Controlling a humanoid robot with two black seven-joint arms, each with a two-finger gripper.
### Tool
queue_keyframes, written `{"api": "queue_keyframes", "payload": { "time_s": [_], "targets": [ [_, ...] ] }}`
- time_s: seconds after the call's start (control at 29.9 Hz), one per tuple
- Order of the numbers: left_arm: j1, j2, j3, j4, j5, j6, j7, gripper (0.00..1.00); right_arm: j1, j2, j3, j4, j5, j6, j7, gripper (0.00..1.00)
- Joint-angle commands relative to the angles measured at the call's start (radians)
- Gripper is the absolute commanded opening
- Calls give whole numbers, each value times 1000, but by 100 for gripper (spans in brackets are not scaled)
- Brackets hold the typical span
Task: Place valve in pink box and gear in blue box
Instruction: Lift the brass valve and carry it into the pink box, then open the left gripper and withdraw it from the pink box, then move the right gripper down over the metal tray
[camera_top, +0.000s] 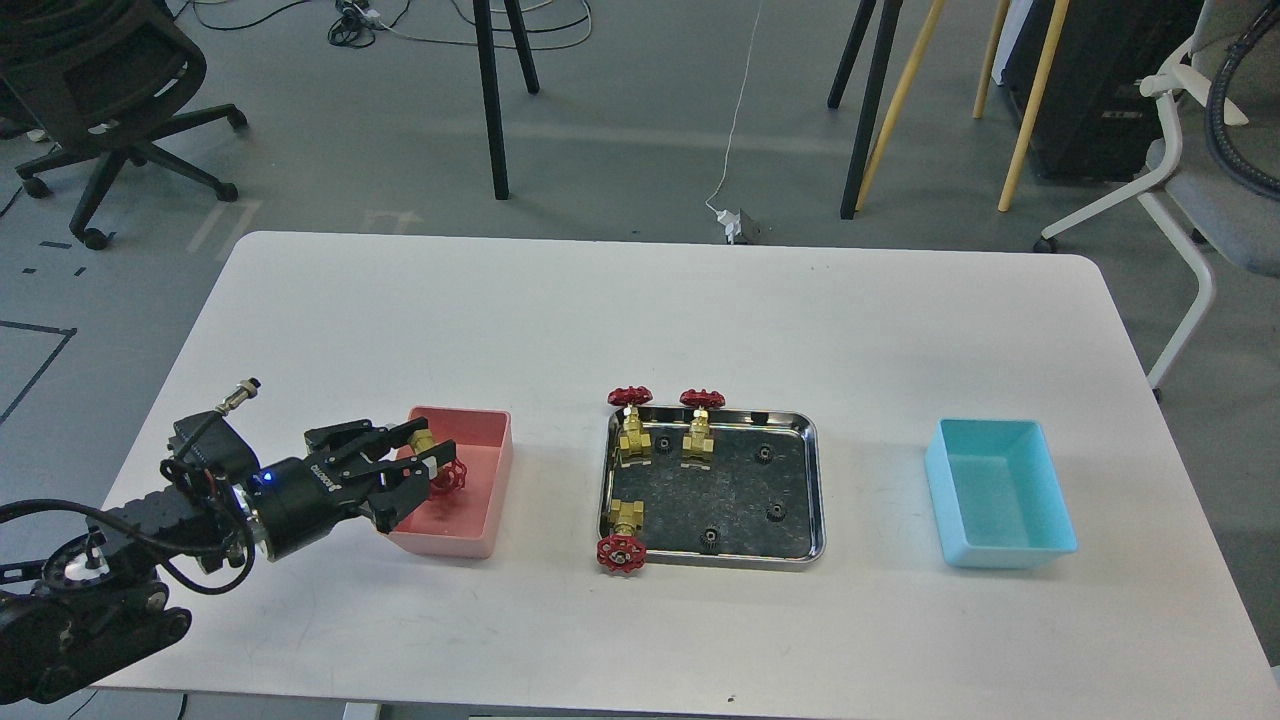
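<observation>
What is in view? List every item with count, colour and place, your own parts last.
table: one, white, fills the middle
pink box: one, salmon pink, left on the table
blue box: one, light cyan, right on the table, nothing in it
steel tray: one, shiny, centre
valves in the tray: three, brass with red wheels, along its left and far sides
held valve: one, brass and red, over the pink box
gears: four, black, in the tray
chairs: two, one black far left, one grey far right
left pincer: one, black, gripping the held valve
</observation>
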Motion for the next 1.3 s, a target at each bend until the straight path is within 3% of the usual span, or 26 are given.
{"api": "queue_keyframes", "payload": {
  "time_s": [0.0,0.3,0.5,0.64,0.74,0.9,1.0,1.27],
  "targets": [
    [-1,-6,-30,-3,-40,0,-2,92,-6,0,-2,10,0,2,-2,100],
    [-93,0,-158,-14,-238,-27,-3,97,-9,-2,-81,20,0,16,-8,100],
    [-243,2,-434,9,-655,-439,16,97,-9,-5,-192,54,-92,16,-2,99],
    [-380,-6,-558,104,-861,-591,102,97,-12,-2,-230,137,-285,16,4,99],
    [-486,-10,-601,190,-994,-610,148,97,-29,-2,-262,267,-467,16,6,99],
    [-661,-41,-589,323,-1114,-618,159,97,-57,-2,-376,515,-753,16,40,99],
    [-707,-50,-589,373,-1119,-619,169,97,-64,0,-480,628,-850,16,40,99],
    [-733,-69,-594,393,-1119,-611,171,97,-64,76,-704,662,-1015,16,61,99]
  ]
}}
